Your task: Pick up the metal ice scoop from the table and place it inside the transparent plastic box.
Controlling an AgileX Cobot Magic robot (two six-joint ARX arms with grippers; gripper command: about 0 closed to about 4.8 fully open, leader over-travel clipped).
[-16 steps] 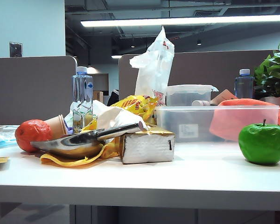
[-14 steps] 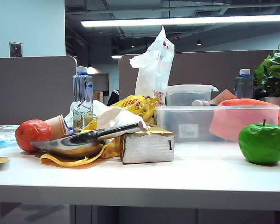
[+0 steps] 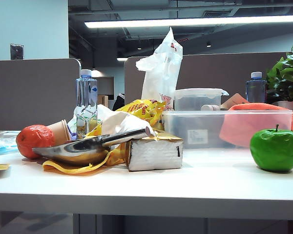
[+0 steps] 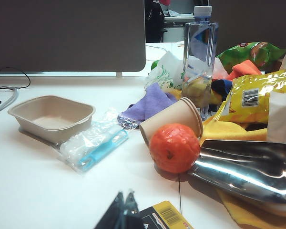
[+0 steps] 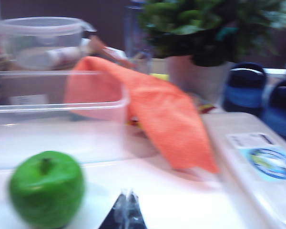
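The metal ice scoop [image 3: 78, 150] lies on the table [image 3: 195, 187] left of centre, its bowl on a yellow cloth and its handle resting on a silver packet. In the left wrist view its shiny bowl [image 4: 250, 169] lies beside an orange. The transparent plastic box [image 3: 195, 119] stands behind, to the right, with an orange cloth beside it; the right wrist view shows its wall [image 5: 57, 107]. My left gripper [image 4: 125, 195] is shut and empty, low over the table short of the scoop. My right gripper [image 5: 127, 194] is shut and empty near the green apple. Neither arm shows in the exterior view.
An orange [image 3: 34, 140], a tipped paper cup [image 3: 59, 130], a water bottle [image 3: 86, 105] and snack bags crowd the scoop. A green apple [image 3: 275, 149] sits at the right. A lidded tub [image 3: 198, 99] stands behind the box. A beige tray [image 4: 52, 117] is at the far left.
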